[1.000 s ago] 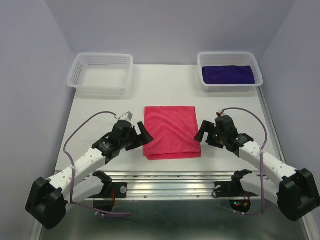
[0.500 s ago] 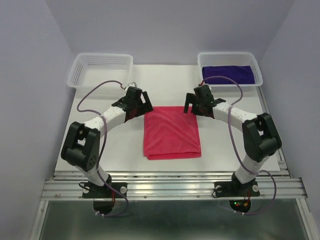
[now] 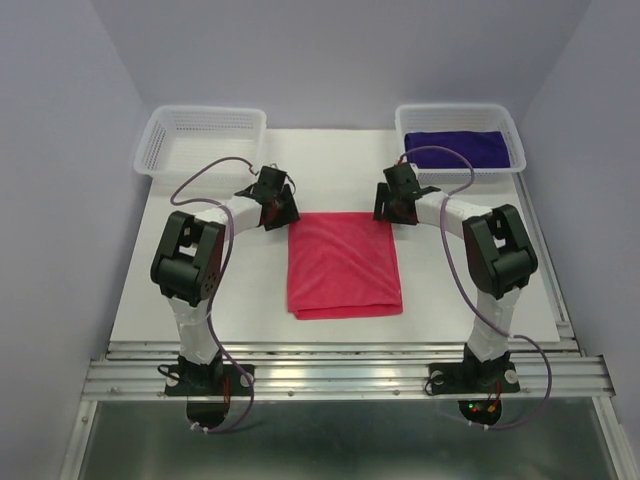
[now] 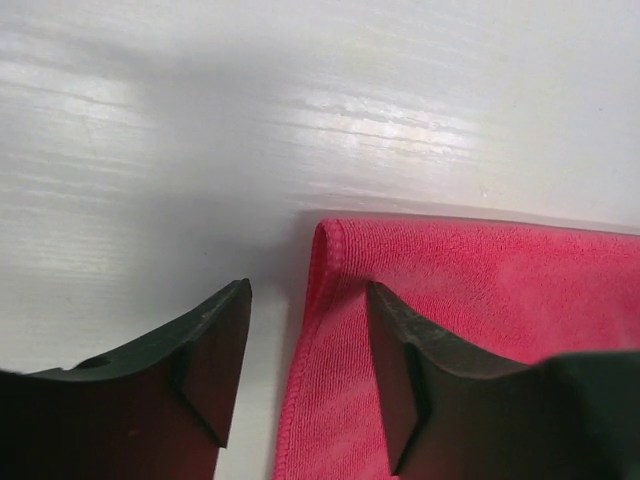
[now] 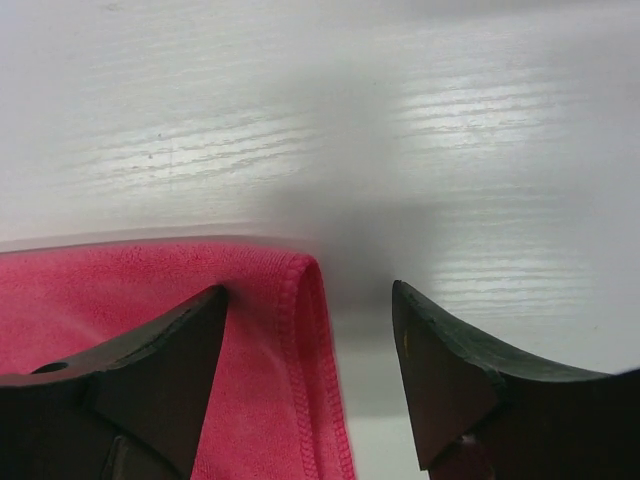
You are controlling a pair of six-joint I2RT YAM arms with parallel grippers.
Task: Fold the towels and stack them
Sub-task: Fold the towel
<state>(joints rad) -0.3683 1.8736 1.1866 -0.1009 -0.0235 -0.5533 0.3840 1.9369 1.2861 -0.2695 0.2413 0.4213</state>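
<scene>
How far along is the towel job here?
Done: dark purple towel lies folded in the right basket. In hand: pink-red towel lies flat on the table, apparently folded once; left claw and right claw straddle its far corners, jaws open. Left: gripping, folding again, stacking it.

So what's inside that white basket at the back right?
A folded dark purple towel lies in the white mesh basket. Whether anything sits beneath it is hidden.

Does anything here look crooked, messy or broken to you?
Nothing is broken or spilled. The only untidy bit is the pink towel: along its near edge a lower layer peeks out, so the fold is not quite even. The purple towel lies neatly in the right basket.
</scene>
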